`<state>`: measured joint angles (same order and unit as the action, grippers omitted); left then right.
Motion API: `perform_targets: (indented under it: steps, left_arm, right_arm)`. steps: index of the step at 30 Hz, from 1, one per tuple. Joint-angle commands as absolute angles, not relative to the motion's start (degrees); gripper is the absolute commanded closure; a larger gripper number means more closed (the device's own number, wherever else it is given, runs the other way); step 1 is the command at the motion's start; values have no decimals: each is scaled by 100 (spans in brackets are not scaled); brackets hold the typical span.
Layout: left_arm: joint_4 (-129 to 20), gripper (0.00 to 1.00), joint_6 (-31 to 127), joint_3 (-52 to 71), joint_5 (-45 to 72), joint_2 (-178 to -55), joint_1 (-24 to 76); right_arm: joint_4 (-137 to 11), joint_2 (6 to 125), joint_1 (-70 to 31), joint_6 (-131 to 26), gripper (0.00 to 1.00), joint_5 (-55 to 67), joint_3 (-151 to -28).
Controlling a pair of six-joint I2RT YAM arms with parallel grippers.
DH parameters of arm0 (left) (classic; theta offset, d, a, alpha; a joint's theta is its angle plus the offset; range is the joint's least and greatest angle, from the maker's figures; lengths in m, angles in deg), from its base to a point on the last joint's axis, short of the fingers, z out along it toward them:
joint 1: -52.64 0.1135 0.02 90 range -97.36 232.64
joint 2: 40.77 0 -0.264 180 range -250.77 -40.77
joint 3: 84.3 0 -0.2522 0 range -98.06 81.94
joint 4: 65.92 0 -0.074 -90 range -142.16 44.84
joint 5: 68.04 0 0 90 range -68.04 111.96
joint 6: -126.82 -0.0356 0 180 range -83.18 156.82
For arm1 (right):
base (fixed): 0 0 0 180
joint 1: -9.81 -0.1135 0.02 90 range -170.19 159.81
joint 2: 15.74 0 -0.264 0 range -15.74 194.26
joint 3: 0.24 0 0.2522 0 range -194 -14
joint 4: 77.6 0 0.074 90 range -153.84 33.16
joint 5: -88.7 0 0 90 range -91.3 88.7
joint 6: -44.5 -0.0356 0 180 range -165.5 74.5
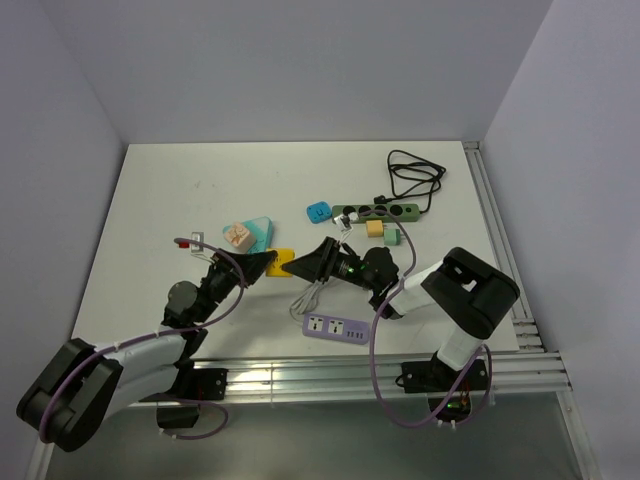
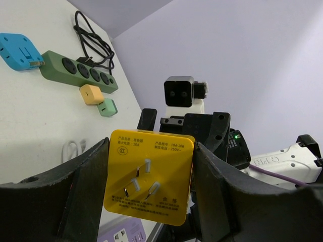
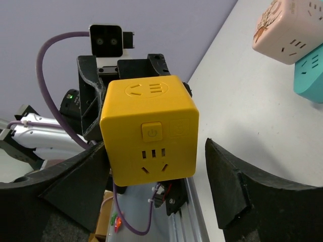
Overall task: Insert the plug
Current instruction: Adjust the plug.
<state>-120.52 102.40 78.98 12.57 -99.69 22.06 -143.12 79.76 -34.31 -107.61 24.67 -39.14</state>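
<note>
from above, the left hand (image 1: 268, 264) and the right hand (image 1: 305, 265) meet tip to tip near the middle of the white table (image 1: 170, 200), with the yellow plug (image 1: 282, 262) between them. a pink cube (image 1: 237, 235) and a teal block (image 1: 260, 233) lie just behind the left hand. a purple strip (image 1: 337, 328) lies near the front edge, with a white cord (image 1: 308, 298) beside it. farther back are a green strip (image 1: 380, 212), a blue adapter (image 1: 318, 211), a small orange cube (image 1: 375, 228), a small green cube (image 1: 391, 237) and a coiled black cable (image 1: 415, 175).

in the left wrist view, the left hand (image 2: 151, 147) clamps the plug (image 2: 149, 181) by two opposite sides, both fingers (image 2: 86, 181) pressed flat on it. the plug's labelled face with three metal prongs points at the camera. the right arm's camera (image 2: 180, 93) faces in from behind the plug. the green strip (image 2: 78, 70), blue adapter (image 2: 17, 50), orange cube (image 2: 92, 94) and green cube (image 2: 107, 107) lie on the table at upper left; a corner of the purple strip (image 2: 123, 234) shows at the bottom.

in the right wrist view, the right hand (image 3: 155, 148) stands wide around the plug (image 3: 146, 116), not gripping it: the plug sits against the finger on the picture's left (image 3: 75, 176), with a clear gap to the other. the face towards the camera has a button and socket holes. the pink cube (image 3: 287, 30) and teal block (image 3: 310, 80) are at upper right.
</note>
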Motion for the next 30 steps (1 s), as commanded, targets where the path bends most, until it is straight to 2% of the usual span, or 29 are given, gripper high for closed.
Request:
perform_targets:
  steps: [1, 14, 19, 27, 30]
  left_arm:
    - [-13240, 100, 10379, 7719, 1255, -9790, 2179]
    - [-13935, 100, 10546, 7693, 1080, -10519, 2179]
    - [-13952, 100, 10537, 7719, 1080, -10546, 2179]
    - [-13926, 100, 10537, 7807, 1080, -10502, 2179]
    - [-13882, 100, 10529, 7816, 1071, -10467, 2179]
  right_arm:
    - [-15050, 8024, -3466, -10536, 22, 2761, -3922]
    - [-15085, 8155, -3572, -10571, 23, 2876, -4098]
    - [-14962, 8085, -3580, -10492, 28, 2867, -4142]
    - [-14734, 7962, -3580, -10421, 28, 2840, -4265]
    - [-14611, 7883, -3580, -10369, 24, 2840, -4326]
